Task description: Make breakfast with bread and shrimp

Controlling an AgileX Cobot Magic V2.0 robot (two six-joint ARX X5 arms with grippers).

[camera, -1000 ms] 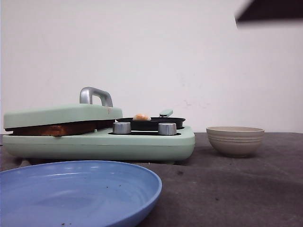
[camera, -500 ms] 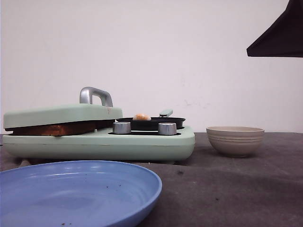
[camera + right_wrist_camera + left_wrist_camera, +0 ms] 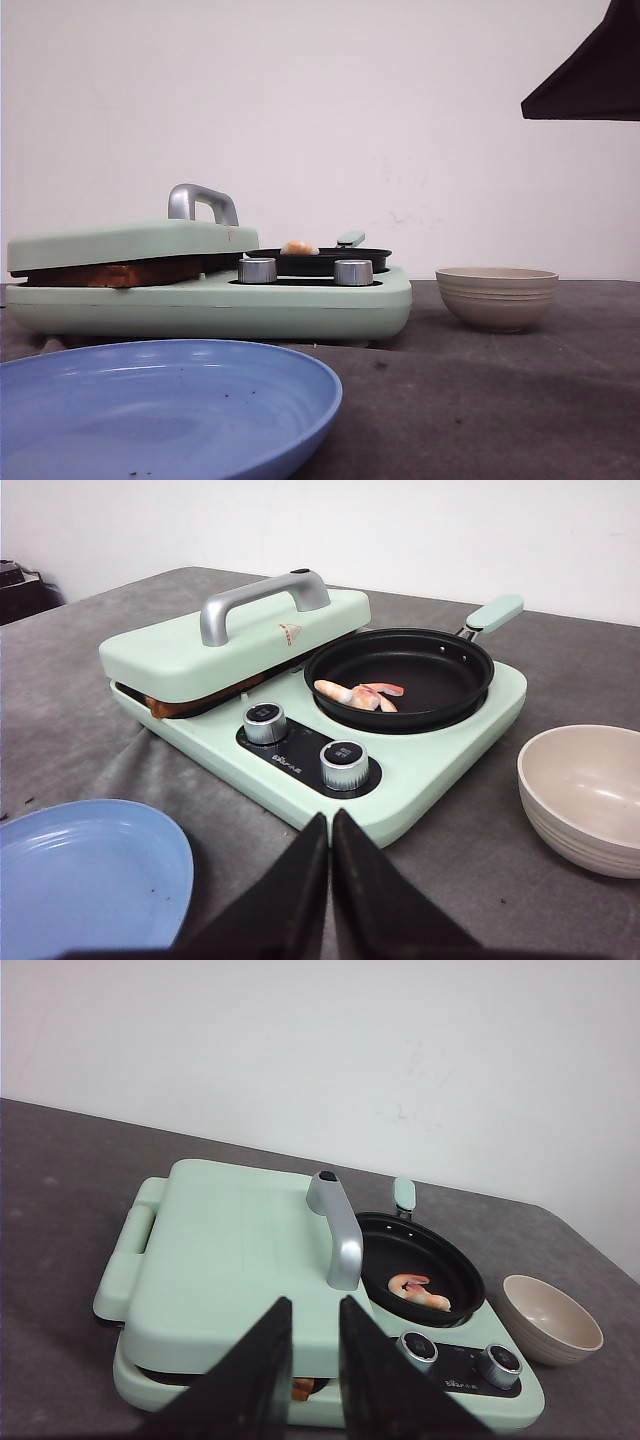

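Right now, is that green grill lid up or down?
Down. The lid lies nearly flat on the bread, whose brown edge peeks out beneath.

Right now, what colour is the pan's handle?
Mint green, like the cooker; the pan handle shows best in the right wrist view.

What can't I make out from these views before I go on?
- Bread: only a brown edge shows under the press lid in every view; slice count hidden.
- Blue plate: cut off by the frame edge in front and right wrist views.
- Knob markings: too small to read.
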